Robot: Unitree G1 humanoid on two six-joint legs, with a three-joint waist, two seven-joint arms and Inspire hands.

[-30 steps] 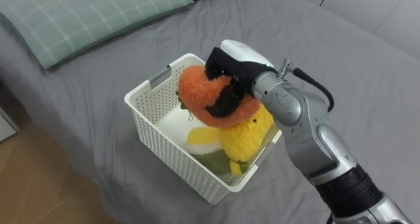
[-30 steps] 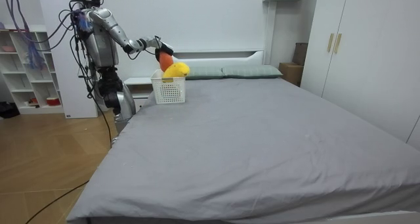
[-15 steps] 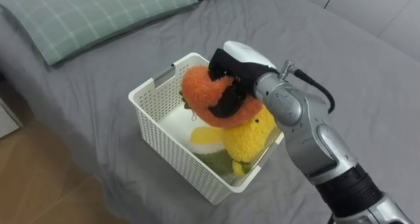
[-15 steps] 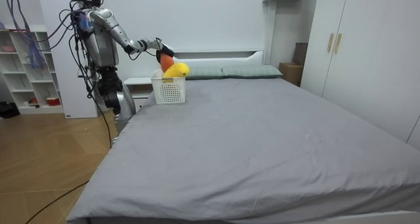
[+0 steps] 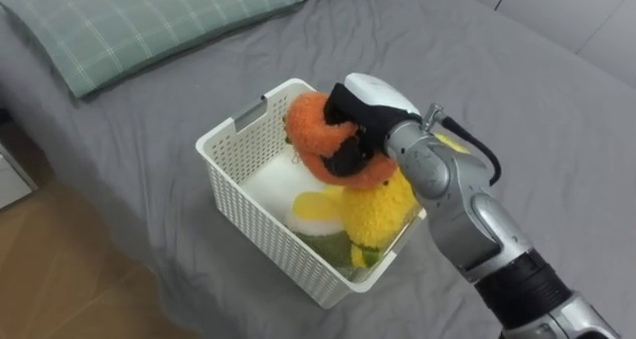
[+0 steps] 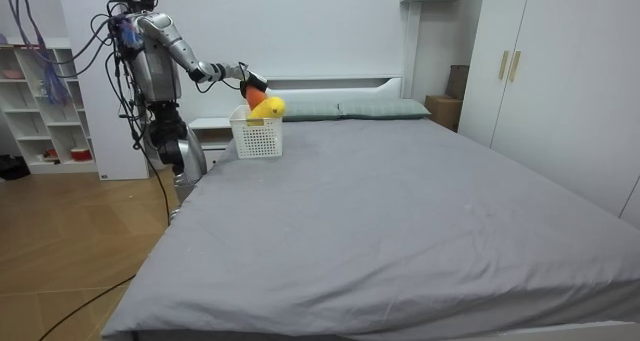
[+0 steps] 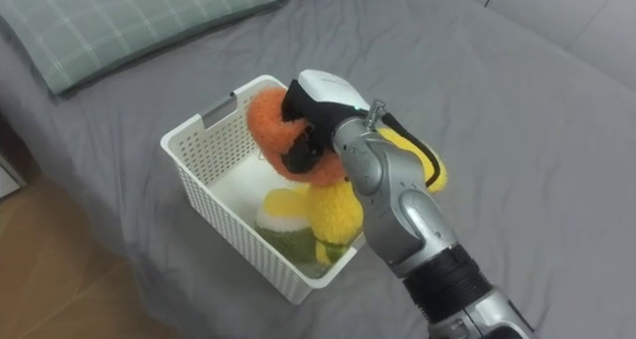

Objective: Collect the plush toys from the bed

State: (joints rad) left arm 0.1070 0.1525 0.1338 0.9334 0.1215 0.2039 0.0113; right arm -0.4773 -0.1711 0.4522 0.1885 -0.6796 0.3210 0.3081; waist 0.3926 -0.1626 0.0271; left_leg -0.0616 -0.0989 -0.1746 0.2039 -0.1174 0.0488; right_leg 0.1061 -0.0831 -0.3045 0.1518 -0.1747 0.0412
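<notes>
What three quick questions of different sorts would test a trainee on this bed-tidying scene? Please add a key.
1. True or false: the basket is empty.
2. What colour is the toy lying in the basket, under the orange toy? A. yellow B. blue C. purple
3. Which hand holds the orange toy?

Key
1. False: it already holds toys.
2. A: the yellow toy.
3. The right hand, its fingers curled round the toy over the basket.
</notes>
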